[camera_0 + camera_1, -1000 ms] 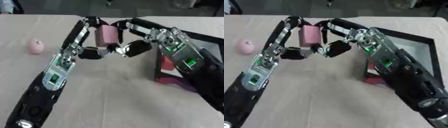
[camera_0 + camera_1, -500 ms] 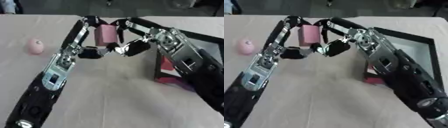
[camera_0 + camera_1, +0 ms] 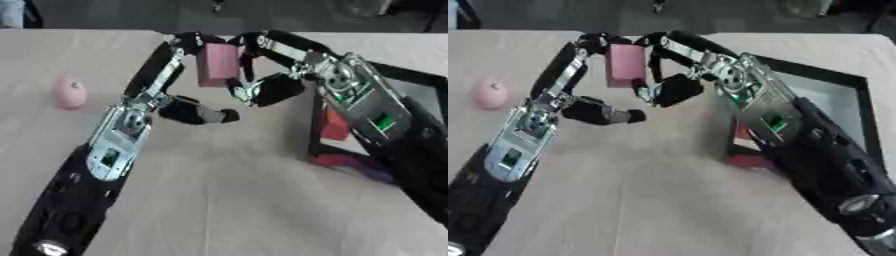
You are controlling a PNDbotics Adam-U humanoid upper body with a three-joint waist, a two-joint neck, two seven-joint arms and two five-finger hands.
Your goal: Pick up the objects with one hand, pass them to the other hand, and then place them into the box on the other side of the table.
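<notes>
A pink block hangs above the far middle of the table, held in my right hand as my left hand opens off it. My left hand is still by its left upper side. From the right, my right hand closes on its right side. How each finger sits on the block is partly hidden. The black box lies on the table's right side, mostly behind my right arm. A red-pink thing shows at the box's near left wall, and another lies at its corner. A small round pink object rests on the table at the left.
The tan table stretches wide between my arms at the front. Both forearms reach in from the sides of the view and the hands meet near the far edge. Dark floor lies beyond the table's far edge.
The pink block stays nearly where it was between the hands. The black parts of the two arms below it have drawn slightly apart.
</notes>
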